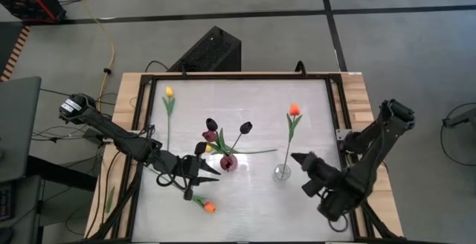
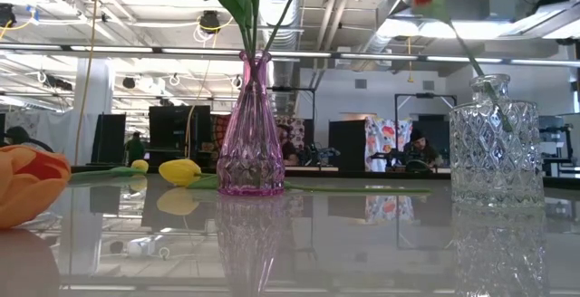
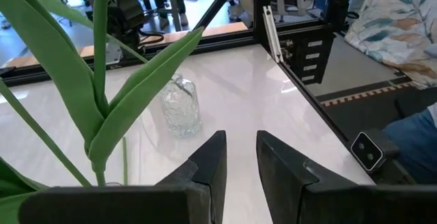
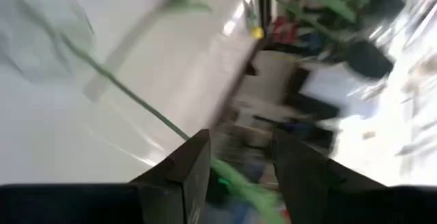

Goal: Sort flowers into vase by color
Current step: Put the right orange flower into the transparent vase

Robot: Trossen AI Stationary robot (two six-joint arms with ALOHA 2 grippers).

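A pink vase (image 1: pixel 228 162) (image 2: pixel 251 129) holds several dark maroon tulips (image 1: pixel 213 126), their green leaves (image 3: pixel 102 80) close to the left wrist camera. A clear vase (image 1: pixel 282 172) (image 2: pixel 494 148) (image 3: pixel 181 108) holds one orange tulip (image 1: pixel 294 110) that leans toward the far edge. A yellow tulip (image 1: pixel 169 92) lies flat near the far left. Another yellow head (image 2: pixel 181 170) lies behind the pink vase. An orange tulip (image 1: pixel 209 207) (image 2: pixel 27 184) lies near the front edge. My left gripper (image 1: pixel 204 171) (image 3: pixel 239 162) is open just left of the pink vase. My right gripper (image 1: pixel 296 158) (image 4: pixel 240 162) is open right of the clear vase. My right gripper has the orange tulip's thin green stem (image 4: pixel 171 125) running into the gap between its open fingers, above the clear vase's mouth. The picture is blurred, and I cannot tell whether either finger touches the stem.
A black frame (image 1: pixel 333 103) borders the glossy white table top. There is bare surface between the two vases and toward the far edge. A black box (image 1: pixel 212 50) stands beyond the far edge. People and desks show in the room behind.
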